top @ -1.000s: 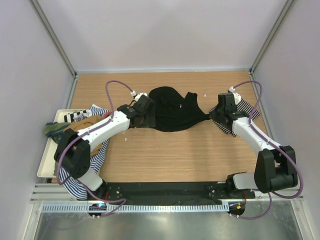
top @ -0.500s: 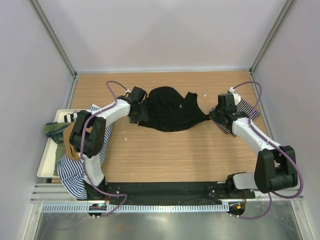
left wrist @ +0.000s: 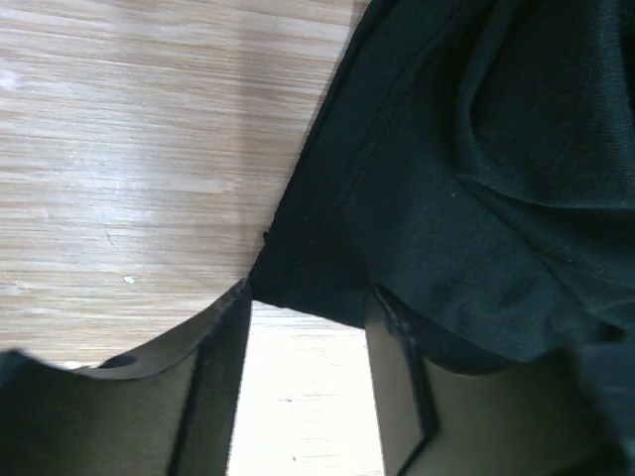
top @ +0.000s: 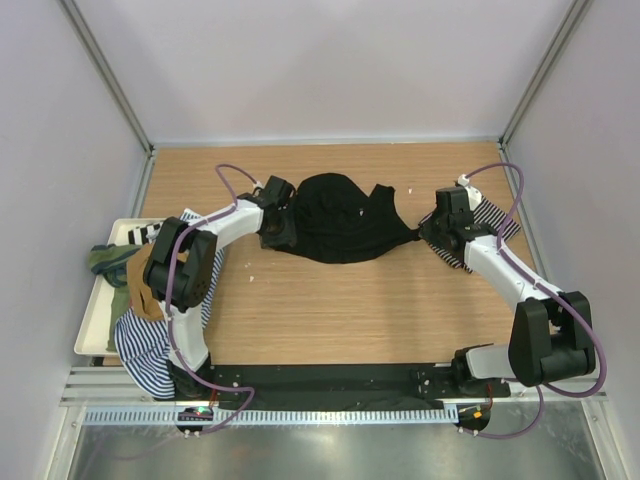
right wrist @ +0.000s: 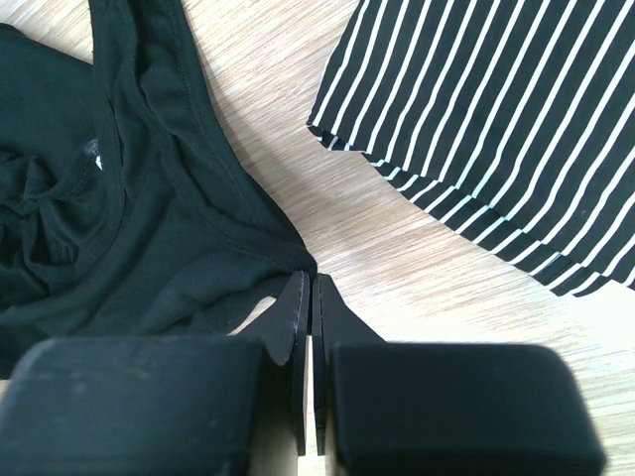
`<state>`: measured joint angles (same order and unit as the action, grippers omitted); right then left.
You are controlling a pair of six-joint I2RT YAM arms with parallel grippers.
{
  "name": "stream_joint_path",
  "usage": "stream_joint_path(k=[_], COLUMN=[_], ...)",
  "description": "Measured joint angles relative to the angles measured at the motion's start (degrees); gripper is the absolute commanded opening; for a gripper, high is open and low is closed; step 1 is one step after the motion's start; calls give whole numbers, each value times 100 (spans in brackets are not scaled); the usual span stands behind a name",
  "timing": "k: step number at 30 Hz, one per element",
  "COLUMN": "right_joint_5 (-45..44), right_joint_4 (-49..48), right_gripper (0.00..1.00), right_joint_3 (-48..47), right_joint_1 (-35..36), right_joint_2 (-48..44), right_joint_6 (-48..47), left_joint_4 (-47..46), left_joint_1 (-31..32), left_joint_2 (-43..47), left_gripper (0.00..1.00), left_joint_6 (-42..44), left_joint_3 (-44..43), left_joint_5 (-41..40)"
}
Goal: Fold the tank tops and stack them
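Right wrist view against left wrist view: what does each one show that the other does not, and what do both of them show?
Only the right wrist view shows the right gripper, shut on a corner of the black tank top, and the striped tank top, which lies flat with bare wood between it and the black one. Only the left wrist view shows the left gripper, open, with another corner of the black cloth reaching between its fingers. Both views show the black tank top, rumpled, and the wooden table.
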<state>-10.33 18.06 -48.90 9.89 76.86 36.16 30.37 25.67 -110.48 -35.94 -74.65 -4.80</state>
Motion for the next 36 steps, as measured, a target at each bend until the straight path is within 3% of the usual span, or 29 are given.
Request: stream_joint_path(k=[5, 14, 22, 27, 36], right_joint_5=[0, 17, 24, 44, 63], right_joint_4=[0, 4, 20, 20, 17], right_gripper=[1, 1, 1, 1, 1], right_joint_3=[0, 0, 0, 0, 0], right_joint_1=[0, 0, 0, 0, 0], right_joint_2=[0, 0, 0, 0, 0], right_joint_6=[-2, -2, -4, -4, -4], left_joint_4=[-13, 31, -57, -197, -199], left_joint_1=[-4, -111, -210, -487, -629], left_joint_2=[11, 22, 393, 861, 761], left_gripper=[66, 61, 47, 57, 54], left_joint_6=[7, 24, 55, 48, 105], left_joint_3=[0, 13, 334, 514, 459], left_joint_5=[-151, -313, -138, 98, 212])
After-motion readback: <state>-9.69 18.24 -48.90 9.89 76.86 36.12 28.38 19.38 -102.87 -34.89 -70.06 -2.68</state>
